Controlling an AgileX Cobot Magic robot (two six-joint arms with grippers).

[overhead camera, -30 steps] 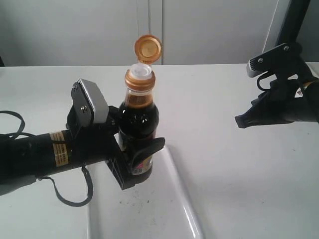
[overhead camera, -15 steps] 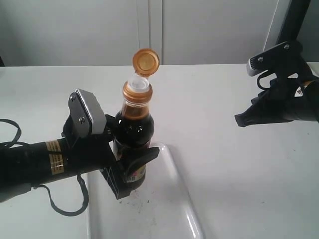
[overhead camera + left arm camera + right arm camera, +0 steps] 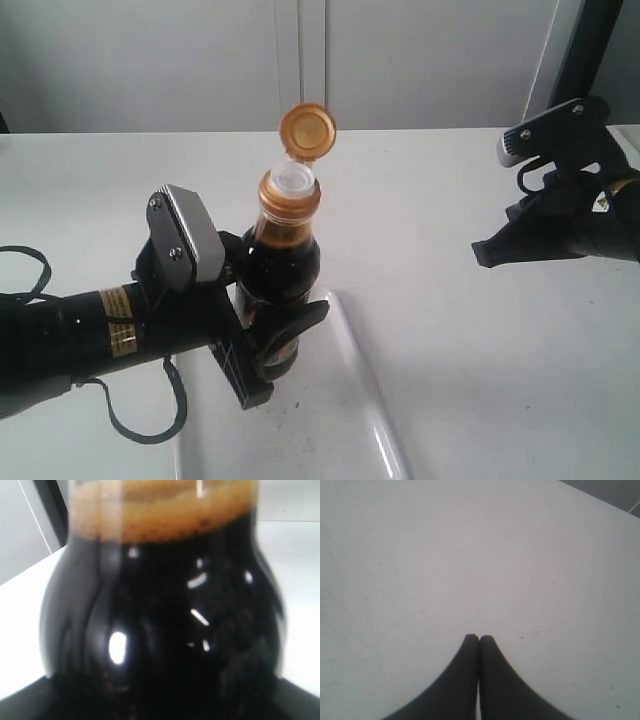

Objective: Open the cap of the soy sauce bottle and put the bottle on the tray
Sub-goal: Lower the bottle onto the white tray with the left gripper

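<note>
The soy sauce bottle (image 3: 283,265), full of dark liquid, stands upright over the far end of the white tray (image 3: 345,425). I cannot tell whether its base touches the tray. My left gripper (image 3: 270,322) is shut on the bottle's lower body, one black finger (image 3: 300,316) wrapping its front. The orange-brown cap (image 3: 307,129) is flipped up on its hinge, and the white spout (image 3: 292,178) shows above the collar. In the left wrist view the dark bottle (image 3: 165,620) fills the frame. My right gripper (image 3: 482,250) (image 3: 479,638) hovers shut and empty over bare table at the right.
The white table (image 3: 470,380) surrounds the tray. A black cable (image 3: 140,405) loops under the left arm near the tray's left edge. A pale wall (image 3: 150,60) runs along the back, with a dark post (image 3: 590,45) at the far right.
The left gripper has brought the bottle down toward the tray, swinging slightly left and then back right. The cap stays open. The right gripper has barely moved.
</note>
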